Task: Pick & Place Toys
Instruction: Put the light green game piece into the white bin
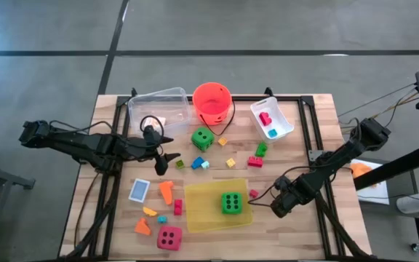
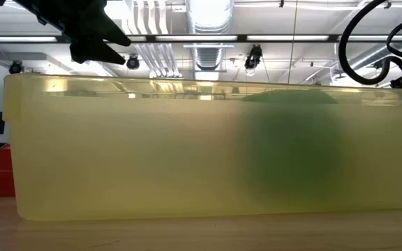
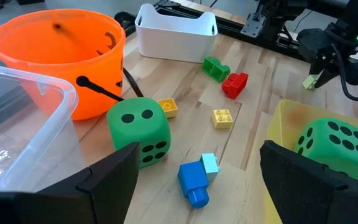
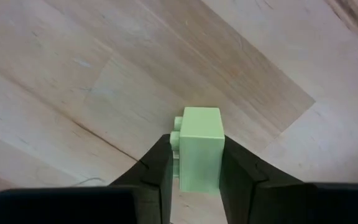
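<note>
My right gripper (image 1: 278, 206) points down at the table's near right, just right of the yellow tray (image 1: 217, 207), and is shut on a small light green brick (image 4: 201, 134). My left gripper (image 1: 167, 153) hangs open above the table's left middle and holds nothing. Before it lie a green die (image 3: 138, 129) and a blue brick (image 3: 194, 180). A second green die (image 1: 230, 203) sits on the tray. A pink die (image 1: 169, 237) rests near the front edge. Small coloured bricks and a card (image 1: 140, 190) are scattered over the wood. My right gripper pinches the light green brick by two opposite sides (image 4: 182, 162) between its two fingers (image 4: 157, 168). The fingers come from above, pointing down. The brick's studded side (image 4: 176, 134) faces sideways. Its far end stands out past the fingertips; the left wrist view shows it at the fingertips (image 3: 309, 81).
An orange-red bucket (image 1: 212, 102), a clear tub (image 1: 158, 105) and a white bin (image 1: 271, 118) with bricks in it stand along the far edge. In the low view the tray wall (image 2: 152, 153) fills the picture. Bare wood lies right of the tray.
</note>
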